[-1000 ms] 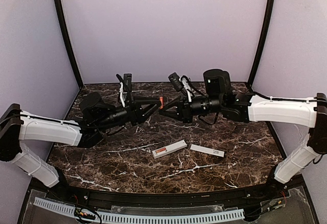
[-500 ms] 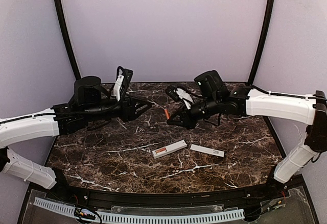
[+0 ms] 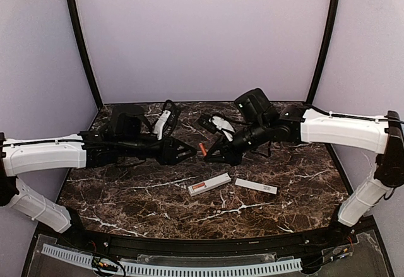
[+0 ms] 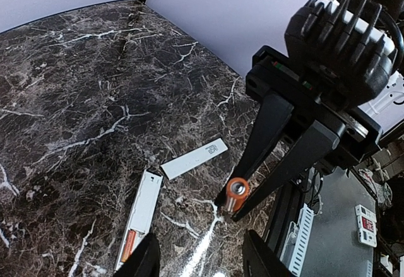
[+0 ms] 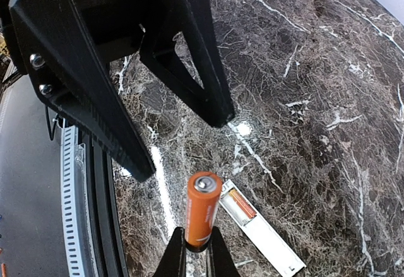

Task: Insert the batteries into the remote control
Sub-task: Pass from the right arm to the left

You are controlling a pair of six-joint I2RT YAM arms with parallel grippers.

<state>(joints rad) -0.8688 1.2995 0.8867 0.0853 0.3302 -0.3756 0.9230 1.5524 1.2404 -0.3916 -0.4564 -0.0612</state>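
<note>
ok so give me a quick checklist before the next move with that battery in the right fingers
1. Grip on held battery: ok, right fingers pinch one end of it.
2. Left fingers ready to receive: ok, spread, nothing between them.
3. Held battery inside the left gap: not ok, it sits short of it.
4. Remote recess facing up: ok, seated battery shows in it.
5. Cover strip out of the way: ok, lying apart beside the remote.
6. Which way round the held battery must go: cannot tell.
</note>
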